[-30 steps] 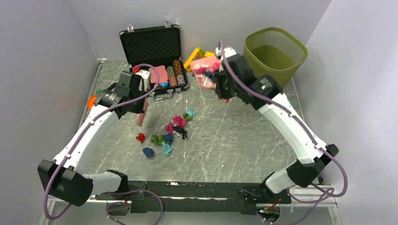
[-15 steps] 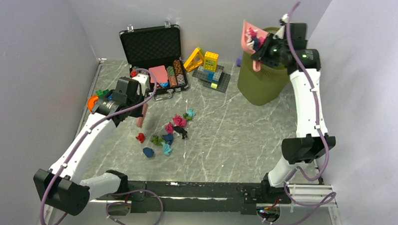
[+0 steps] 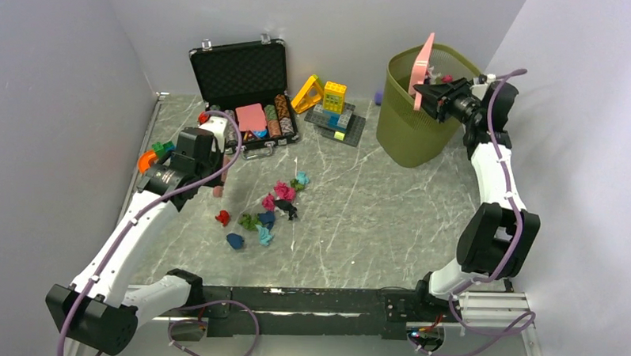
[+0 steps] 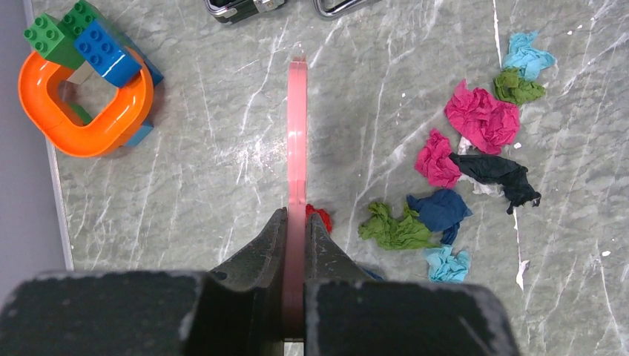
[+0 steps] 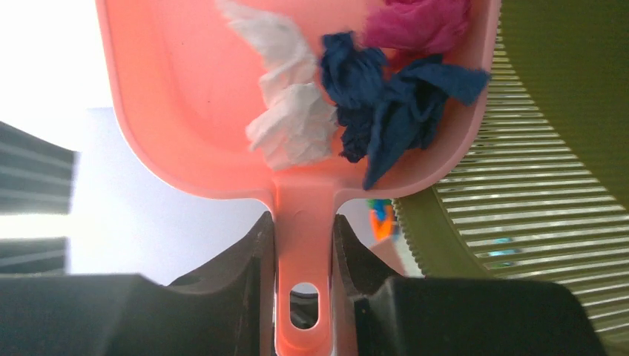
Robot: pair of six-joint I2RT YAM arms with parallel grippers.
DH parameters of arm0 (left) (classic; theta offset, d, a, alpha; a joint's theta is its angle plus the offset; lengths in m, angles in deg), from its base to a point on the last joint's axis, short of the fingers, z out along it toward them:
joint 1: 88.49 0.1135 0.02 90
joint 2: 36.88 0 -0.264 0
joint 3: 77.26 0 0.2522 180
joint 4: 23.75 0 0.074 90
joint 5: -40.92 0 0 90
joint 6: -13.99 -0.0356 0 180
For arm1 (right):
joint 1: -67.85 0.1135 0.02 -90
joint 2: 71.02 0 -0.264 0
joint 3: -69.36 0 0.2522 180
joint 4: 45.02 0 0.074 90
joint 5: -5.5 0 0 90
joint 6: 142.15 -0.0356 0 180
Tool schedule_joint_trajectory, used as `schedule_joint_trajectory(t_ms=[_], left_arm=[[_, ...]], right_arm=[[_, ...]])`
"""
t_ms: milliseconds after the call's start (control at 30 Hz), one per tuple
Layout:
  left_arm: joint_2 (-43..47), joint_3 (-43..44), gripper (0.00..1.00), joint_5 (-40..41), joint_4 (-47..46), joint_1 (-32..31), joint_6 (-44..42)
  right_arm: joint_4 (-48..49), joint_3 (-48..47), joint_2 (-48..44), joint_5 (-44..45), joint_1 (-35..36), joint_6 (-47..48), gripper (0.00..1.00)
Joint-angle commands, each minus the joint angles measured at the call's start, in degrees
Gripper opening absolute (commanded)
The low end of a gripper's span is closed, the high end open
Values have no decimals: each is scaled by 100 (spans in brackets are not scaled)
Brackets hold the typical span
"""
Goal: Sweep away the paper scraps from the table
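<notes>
Several paper scraps (image 3: 270,210) in pink, green, blue, teal, red and black lie in a loose cluster on the table (image 3: 374,220); they also show in the left wrist view (image 4: 478,119). My left gripper (image 3: 217,173) (image 4: 297,222) is shut on a flat pink sweeper (image 4: 297,141), held edge-down just left of the cluster, with a red scrap (image 4: 320,216) beside it. My right gripper (image 3: 439,99) (image 5: 303,230) is shut on the handle of a pink dustpan (image 3: 421,64) (image 5: 200,111). The pan is tipped up over the green bin (image 3: 413,130) and holds white, dark blue and pink scraps (image 5: 378,96).
An open black case with poker chips (image 3: 244,84) stands at the back left. Building blocks (image 3: 331,107) stand between the case and the bin. An orange ring with blocks (image 4: 85,93) (image 3: 151,158) lies by the left wall. The bin's ribbed rim (image 5: 519,215) is close to the pan.
My right arm has lifted the loaded dustpan from the back of the table up to the bin and tipped it steeply over the rim. My left gripper has drifted slightly left and to the front.
</notes>
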Motion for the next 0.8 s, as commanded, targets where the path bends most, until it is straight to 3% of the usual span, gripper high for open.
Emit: schedule_joint_trajectory(t_ms=[0, 267, 767], left_arm=[[37, 23, 0, 113, -281, 13, 67], [112, -9, 0, 139, -323, 14, 62], [418, 134, 0, 47, -431, 13, 67]], right_arm=[[3594, 611, -353, -839, -232, -2565, 0], [5382, 1232, -342, -692, -330, -3931, 0], [5463, 1542, -518, -927, -325, -3568, 0]])
